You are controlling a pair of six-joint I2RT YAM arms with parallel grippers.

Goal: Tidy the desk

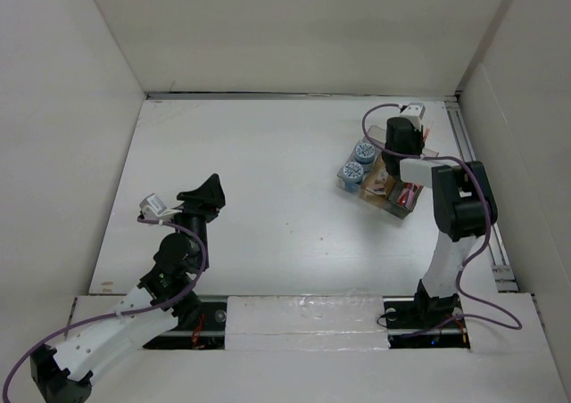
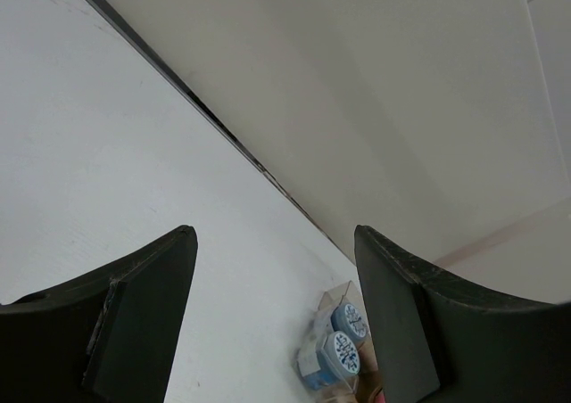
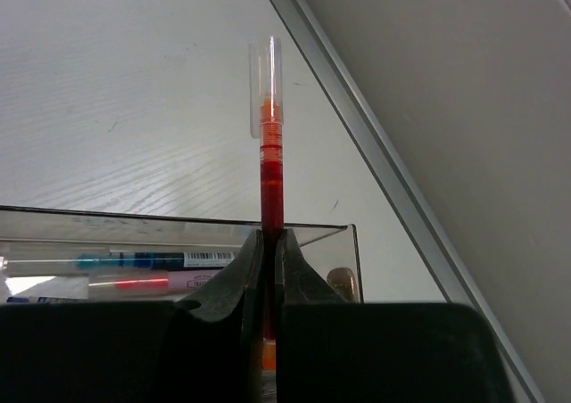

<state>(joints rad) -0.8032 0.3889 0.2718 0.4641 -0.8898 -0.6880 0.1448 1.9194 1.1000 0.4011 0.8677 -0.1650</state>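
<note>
Arms (image 1: pixel 443 259) white-black, purple cables (image 1: pixel 488 209); left gripper (image 2: pixel 275 242), right gripper (image 3: pixel 270 239) matte black.

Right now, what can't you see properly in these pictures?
- Top view: the right arm covers part of the tray.
- Right wrist view: the right gripper hides the lower end of the red pen.
- Left wrist view: the bottom edge cuts off the tray; print on the blue lids is too small.
</note>
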